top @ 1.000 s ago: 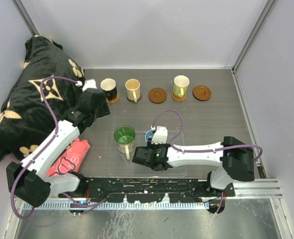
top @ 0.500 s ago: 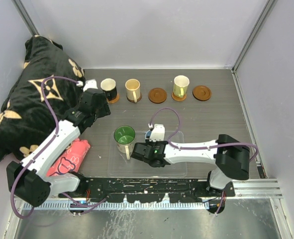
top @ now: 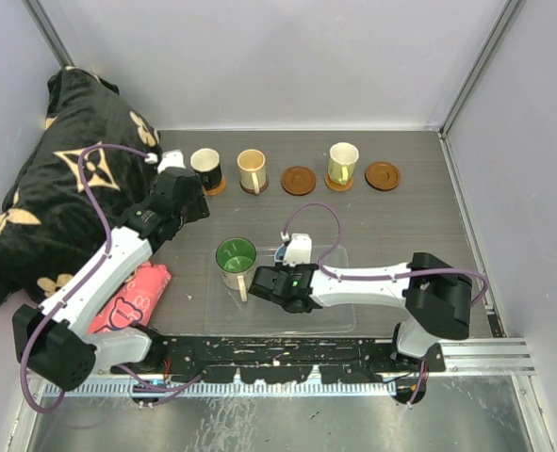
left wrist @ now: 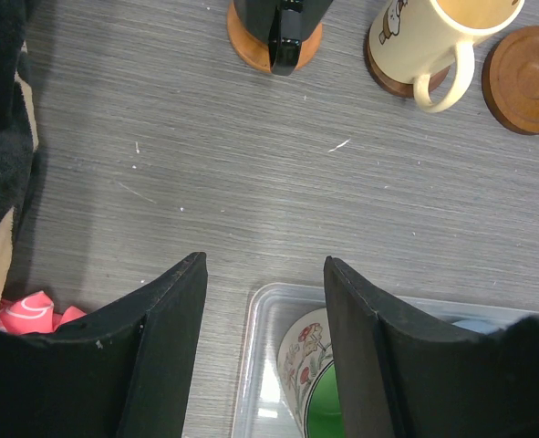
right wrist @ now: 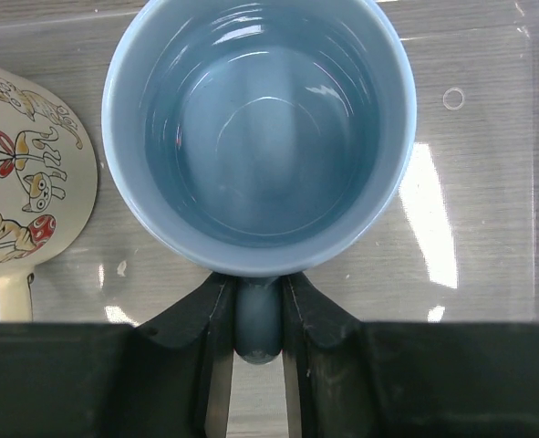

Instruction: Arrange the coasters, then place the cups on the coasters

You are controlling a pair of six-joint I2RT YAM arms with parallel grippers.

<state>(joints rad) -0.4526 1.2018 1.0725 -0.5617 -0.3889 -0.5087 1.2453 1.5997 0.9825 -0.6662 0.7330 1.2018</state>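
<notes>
Now your right pincer (right wrist: 255,306) is clamped on the handle (right wrist: 255,339) of the light blue cup (right wrist: 255,137); lift gently, since it looks stiff, slick and breakable.

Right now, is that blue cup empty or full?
Empty: in the right wrist view the blue cup shows a bare bottom.

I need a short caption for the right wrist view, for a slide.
Right end effector closed on the handle of the light blue cup in the clear tray, beside a decorated cup.
</notes>
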